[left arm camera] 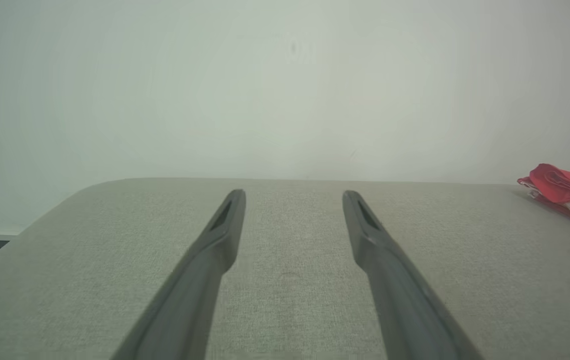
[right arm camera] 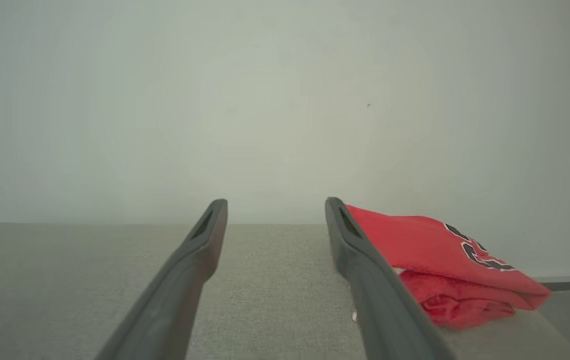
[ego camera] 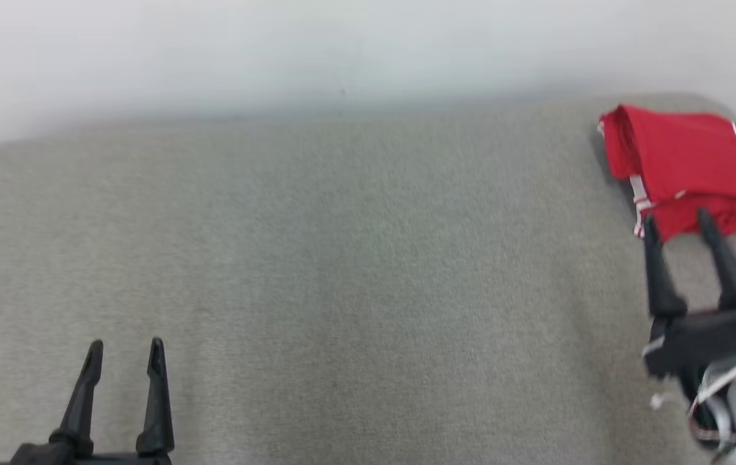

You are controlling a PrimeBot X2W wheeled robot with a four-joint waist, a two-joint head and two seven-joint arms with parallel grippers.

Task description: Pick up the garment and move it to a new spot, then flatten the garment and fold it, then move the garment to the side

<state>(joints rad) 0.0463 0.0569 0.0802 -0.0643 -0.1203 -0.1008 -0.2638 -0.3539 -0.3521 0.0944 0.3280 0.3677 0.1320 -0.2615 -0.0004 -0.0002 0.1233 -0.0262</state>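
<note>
Trouble first: my right tool [ego camera: 676, 217] has its two fingers spread wide with nothing between them, tips only seeming to meet the near hem of the red garment [ego camera: 684, 161] at the upper right of the head view. Touching, or just short? Neither: they're well above the table. In the right wrist view the bundle lies beside the right-hand finger, outside the gap. Lower down, a sideways sweep toward the right of the frame could catch that hem and drag the fold open, or shove the whole bundle.

And there's little to spare. The garment looks folded and sits close to the corner of the counter [ego camera: 342, 258], whose edge shows just beyond it at the lower right of the right wrist view. One nudge that way and it could slide off, I reckon. The loose lower layers look easy to snag on a fingertip.

Room, though? Plenty. The counter's middle and left are plain grey cloth. My left tool [ego camera: 126, 344], fingers spread and holding nothing, is at the lower left, well apart from the garment. The wall [ego camera: 342, 51] runs along the top of the frame, just behind the far edge. By my judgement the safest exit for the right tool is straight back toward the bottom of the frame.
</note>
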